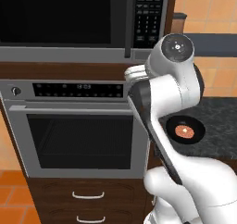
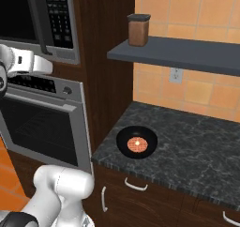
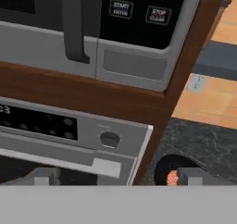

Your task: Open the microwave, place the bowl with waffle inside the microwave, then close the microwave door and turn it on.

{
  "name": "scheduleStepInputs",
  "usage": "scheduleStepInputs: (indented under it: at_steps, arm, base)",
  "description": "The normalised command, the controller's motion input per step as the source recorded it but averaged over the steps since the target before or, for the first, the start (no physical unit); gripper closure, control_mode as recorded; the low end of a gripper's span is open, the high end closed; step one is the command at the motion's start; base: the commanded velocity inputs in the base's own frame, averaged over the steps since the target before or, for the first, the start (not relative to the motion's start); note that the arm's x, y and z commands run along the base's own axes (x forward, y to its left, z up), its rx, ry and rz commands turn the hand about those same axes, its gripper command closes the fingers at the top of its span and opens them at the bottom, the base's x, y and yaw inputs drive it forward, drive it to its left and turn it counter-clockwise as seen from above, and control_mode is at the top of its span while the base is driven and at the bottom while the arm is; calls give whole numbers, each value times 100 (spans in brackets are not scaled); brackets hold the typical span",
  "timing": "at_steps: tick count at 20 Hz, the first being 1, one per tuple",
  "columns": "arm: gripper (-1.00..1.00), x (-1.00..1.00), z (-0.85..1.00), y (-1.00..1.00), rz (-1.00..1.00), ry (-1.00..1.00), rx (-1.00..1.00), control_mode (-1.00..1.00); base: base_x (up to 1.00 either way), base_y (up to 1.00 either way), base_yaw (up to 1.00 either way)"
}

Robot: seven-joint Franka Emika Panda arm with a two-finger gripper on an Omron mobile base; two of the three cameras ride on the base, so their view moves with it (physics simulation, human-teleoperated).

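The microwave is built into the wall, its black glass microwave door shut, dark vertical handle above the gripper. The black bowl sits upright on the table, lower right of the gripper, with the orange-red waffle flat inside.

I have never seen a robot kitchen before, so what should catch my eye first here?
The big white robot arm rises in front of a steel wall oven, reaching up toward the closed microwave above it. To the right, on the dark stone counter, a black bowl holds a small orange waffle.
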Motion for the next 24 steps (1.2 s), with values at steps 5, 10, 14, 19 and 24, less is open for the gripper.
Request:
scheduleStepInputs:
  at_steps: [5, 10, 14, 19, 24]
  arm:
    - [-100, 16, 46, 78, -20, -42, -12, -100]
    - [-100, 31, -20, 0, 0, -15, -1, -100]
    - [-100, 29, 28, 7, 0, -39, 0, -100]
    - [-100, 47, 11, -3, 3, -27, 0, -100]
    - [-100, 14, 2, 0, 5, -17, 1, -100]
  base:
    - [0, 0, 0]
    - [0, 0, 0]
    - [0, 0, 0]
    - [0, 0, 0]
    - [0, 0, 0]
